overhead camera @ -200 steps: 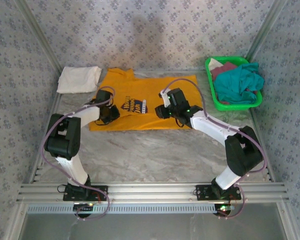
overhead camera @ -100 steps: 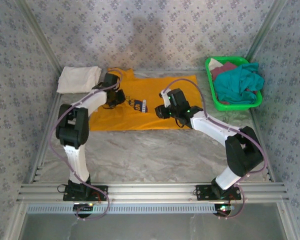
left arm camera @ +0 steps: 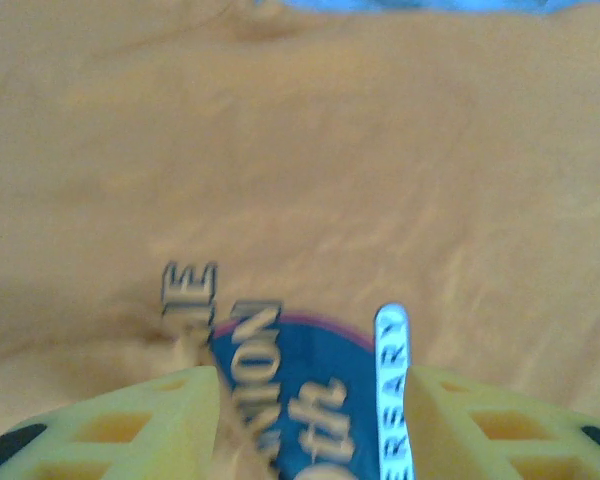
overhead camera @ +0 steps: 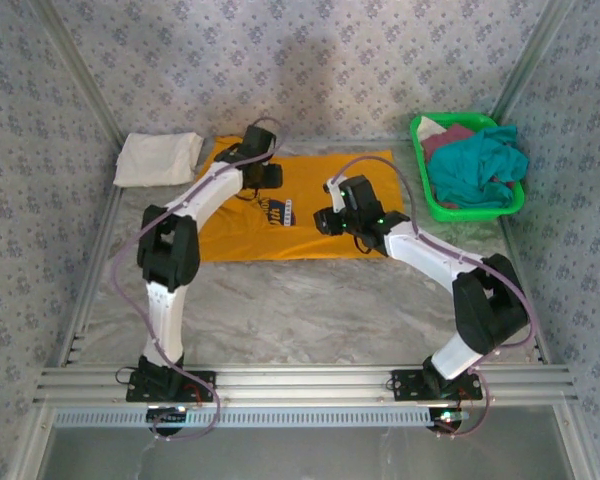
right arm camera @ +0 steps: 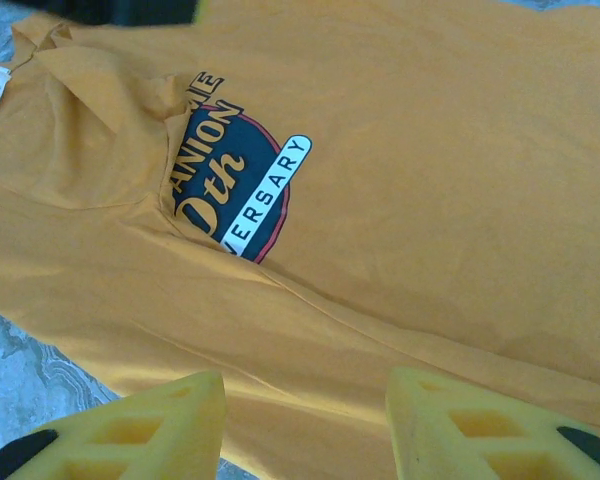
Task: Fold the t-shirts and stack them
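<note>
So the orange tee (overhead camera: 340, 185) was lying flat-ish across the back middle of the table (overhead camera: 310, 300), print (right arm camera: 235, 195) facing up. In the right wrist view a flap of its own cloth lay folded over one edge of that print, so I'd call it partly folded, nowhere near a neat rectangle yet. The left gripper (left arm camera: 308, 385) hovered well above the print up near the collar end, fingers spread with nothing between them. There was a little ridge of cloth below one finger, but it wasn't actually touching. The right gripper (right arm camera: 305, 385) hovered over the near side of the tee, to the right of the print, jaws also apart and holding nothing, with plain orange cloth under it. My guess is the fold was mid-way and both needed a fresh grab. If I were doing it, I'd put each gripper on an edge rather than the middle of the cloth, pinch every layer there at once, then lift just enough to clear and carry both sides over together so the crease comes out straight and the flap doesn't slide. Going in mid-panel just bunches it up. Further out, a folded white tee (overhead camera: 160, 157) was parked at the back left, which looks like the stack spot. A green basket (overhead camera: 475, 212) at the back right held a teal tee (overhead camera: 475, 170) and a maroon tee (overhead camera: 450, 137), both unfolded.
</note>
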`<state>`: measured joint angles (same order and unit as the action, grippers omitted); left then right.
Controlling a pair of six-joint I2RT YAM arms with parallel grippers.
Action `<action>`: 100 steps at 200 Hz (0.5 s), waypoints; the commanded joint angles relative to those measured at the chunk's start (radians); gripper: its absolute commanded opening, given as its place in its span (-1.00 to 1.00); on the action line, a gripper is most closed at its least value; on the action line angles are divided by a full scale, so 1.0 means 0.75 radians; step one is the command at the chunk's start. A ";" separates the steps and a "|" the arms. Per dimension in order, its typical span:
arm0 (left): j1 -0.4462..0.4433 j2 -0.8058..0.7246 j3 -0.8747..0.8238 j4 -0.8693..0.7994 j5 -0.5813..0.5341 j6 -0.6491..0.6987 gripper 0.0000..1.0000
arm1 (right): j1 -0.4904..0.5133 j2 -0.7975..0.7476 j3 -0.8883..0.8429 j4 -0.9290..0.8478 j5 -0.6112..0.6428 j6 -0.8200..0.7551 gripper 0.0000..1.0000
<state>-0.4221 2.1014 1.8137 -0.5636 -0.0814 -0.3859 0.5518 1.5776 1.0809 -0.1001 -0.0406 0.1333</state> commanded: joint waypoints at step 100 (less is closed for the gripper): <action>0.096 0.352 0.374 -0.237 -0.025 0.022 -0.28 | -0.039 -0.011 -0.031 0.004 -0.011 0.035 -0.04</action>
<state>-0.3428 2.3169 1.9781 -0.6571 -0.0731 -0.3992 0.5343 1.5711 1.0725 -0.0948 -0.0559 0.1501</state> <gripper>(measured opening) 0.379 0.479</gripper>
